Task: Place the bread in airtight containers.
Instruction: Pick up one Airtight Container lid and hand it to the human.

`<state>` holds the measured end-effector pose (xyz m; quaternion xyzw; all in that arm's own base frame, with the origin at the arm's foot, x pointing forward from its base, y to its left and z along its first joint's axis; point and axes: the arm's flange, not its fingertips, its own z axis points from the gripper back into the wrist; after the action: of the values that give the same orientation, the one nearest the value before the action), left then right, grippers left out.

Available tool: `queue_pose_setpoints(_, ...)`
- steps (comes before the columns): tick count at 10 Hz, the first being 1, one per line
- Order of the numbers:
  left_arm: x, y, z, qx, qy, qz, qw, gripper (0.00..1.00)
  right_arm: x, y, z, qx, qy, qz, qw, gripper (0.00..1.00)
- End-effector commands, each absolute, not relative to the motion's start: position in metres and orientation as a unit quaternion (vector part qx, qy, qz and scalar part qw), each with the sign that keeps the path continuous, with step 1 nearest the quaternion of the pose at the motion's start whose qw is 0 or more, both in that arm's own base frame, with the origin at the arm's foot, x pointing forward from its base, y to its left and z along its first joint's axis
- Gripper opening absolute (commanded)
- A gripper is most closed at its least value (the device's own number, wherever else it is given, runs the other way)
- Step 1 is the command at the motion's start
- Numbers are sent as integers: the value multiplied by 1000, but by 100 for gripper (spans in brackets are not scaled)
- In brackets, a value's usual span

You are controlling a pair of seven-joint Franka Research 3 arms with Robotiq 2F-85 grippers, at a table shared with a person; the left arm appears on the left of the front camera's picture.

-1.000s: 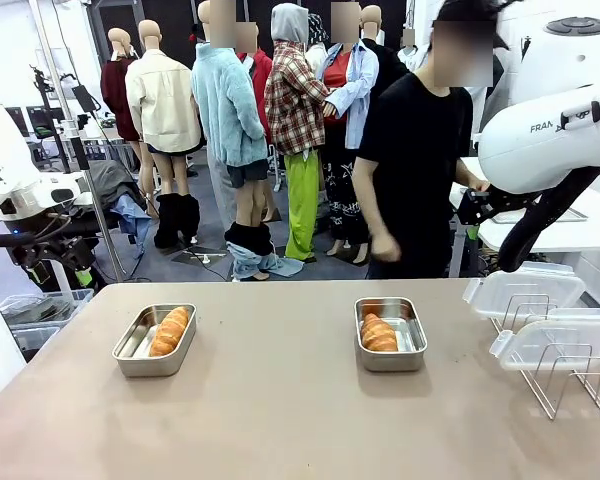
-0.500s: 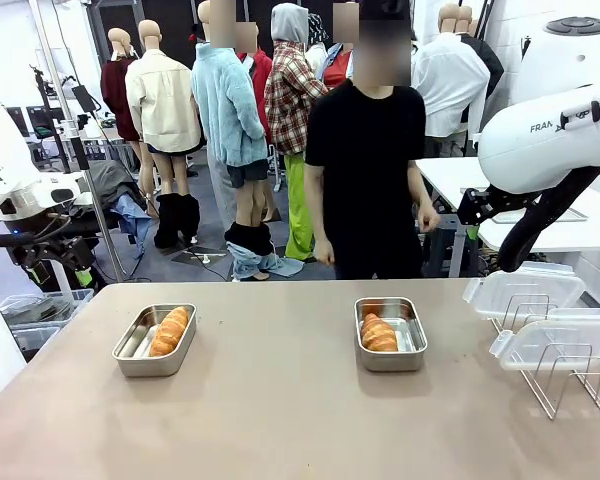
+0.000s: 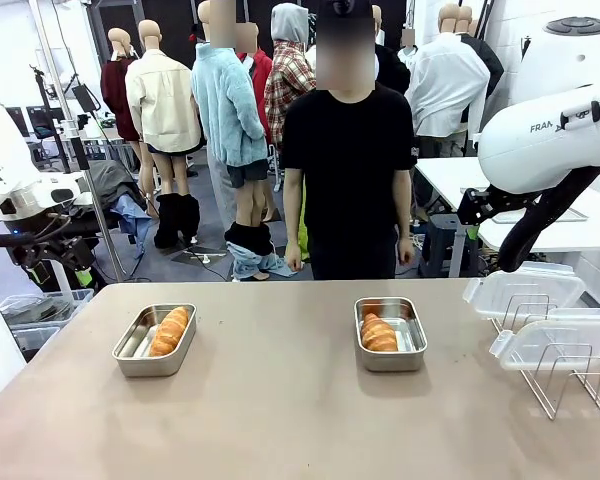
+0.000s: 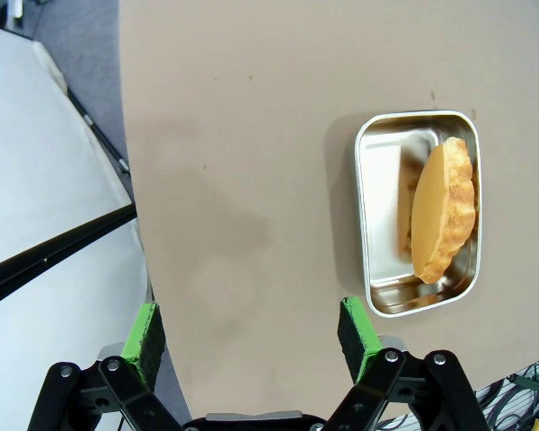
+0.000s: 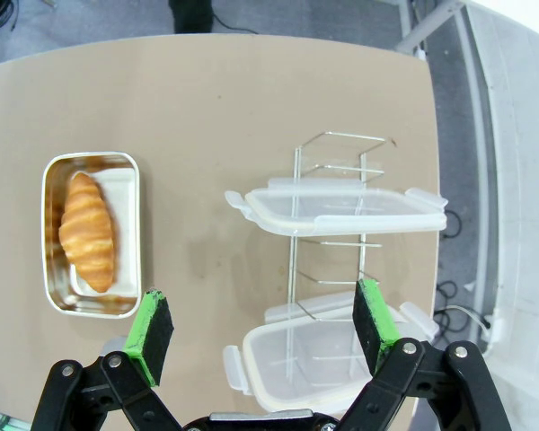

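Inside 2 steel tins point(image 3: 152, 366) lie golden ridged croissants point(image 3: 170, 330).

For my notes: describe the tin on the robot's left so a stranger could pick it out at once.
On the tan table, look to the robot's left half, away from the wire rack. A small steel tin sits there, open, with a croissant lying along its length. Its twin sits right of centre, nearer the rack and clear lids.

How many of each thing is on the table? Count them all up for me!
Croissants: 2
Tins: 2
Lids: 2
Rack: 1
Total: 7
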<state>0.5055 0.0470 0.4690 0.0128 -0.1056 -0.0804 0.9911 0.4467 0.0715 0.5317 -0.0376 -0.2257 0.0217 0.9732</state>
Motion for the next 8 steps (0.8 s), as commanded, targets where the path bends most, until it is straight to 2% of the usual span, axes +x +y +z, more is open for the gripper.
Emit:
queue_pose_setpoints(1, 504, 48, 471, 25, -105, -76, 991, 100, 450, 73, 533, -35, -227, 13, 973, 100)
queue_pose_setpoints(8, 504, 48, 471, 25, -105, -76, 991, 100, 450, 73, 533, -35, -227, 13, 973, 100)
